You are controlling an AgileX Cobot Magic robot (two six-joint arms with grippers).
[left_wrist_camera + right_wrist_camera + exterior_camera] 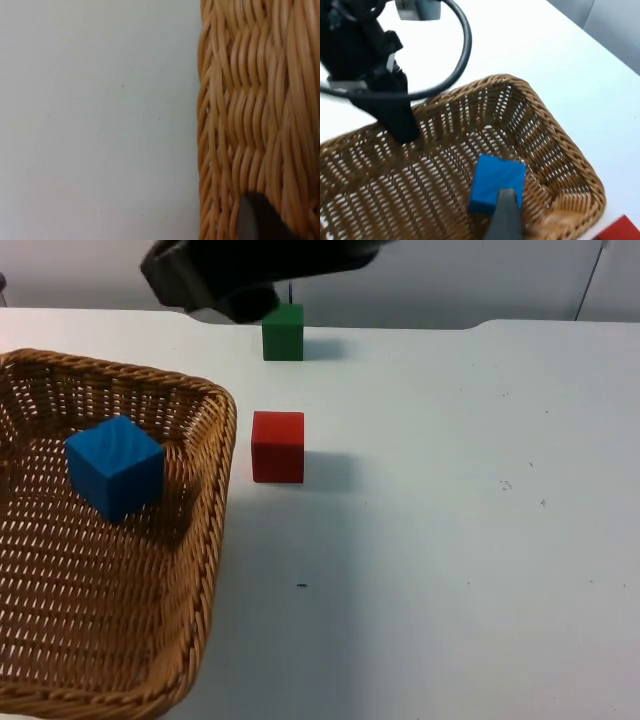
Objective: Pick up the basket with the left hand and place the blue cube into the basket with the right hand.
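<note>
The woven wicker basket takes up the left of the top view and throws a wide soft shadow on the table beside it. A blue cube lies inside it, tilted against the woven floor, also seen as the blue cube in the right wrist view. My left gripper is shut on the basket's left rim; one of its fingertips presses on the weave. My right gripper hangs over the table's back edge, apart from the cube and the basket.
A red cube stands just right of the basket's rim. A green cube sits farther back, right under the right arm. The white table stretches open to the right and ends at the grey wall.
</note>
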